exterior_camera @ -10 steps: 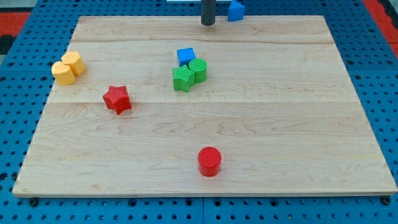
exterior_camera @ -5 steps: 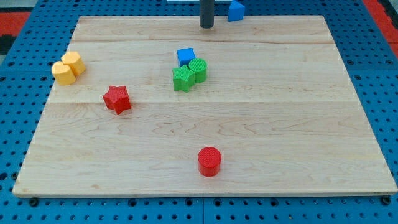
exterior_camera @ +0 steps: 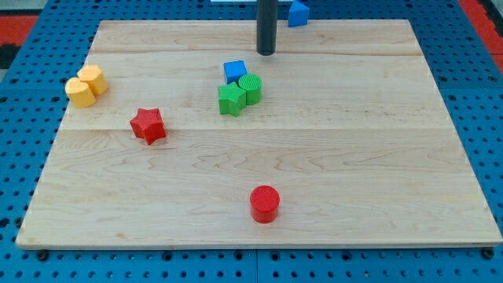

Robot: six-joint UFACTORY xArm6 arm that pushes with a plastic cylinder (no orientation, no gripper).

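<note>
My tip [exterior_camera: 266, 53] rests on the board [exterior_camera: 377, 157] near the view's top, touching nothing. The blue cube [exterior_camera: 234, 71] is nearest, lower left, against the green cylinder [exterior_camera: 250, 88] and green star [exterior_camera: 230, 100].

Bright, even overhead light, no glare on the wooden board [exterior_camera: 354, 157]. Shadows are short and soft, tight under each block. Focus is sharp across the frame, no motion blur. Board edges converge toward the view's top, no obvious lens bending.
</note>
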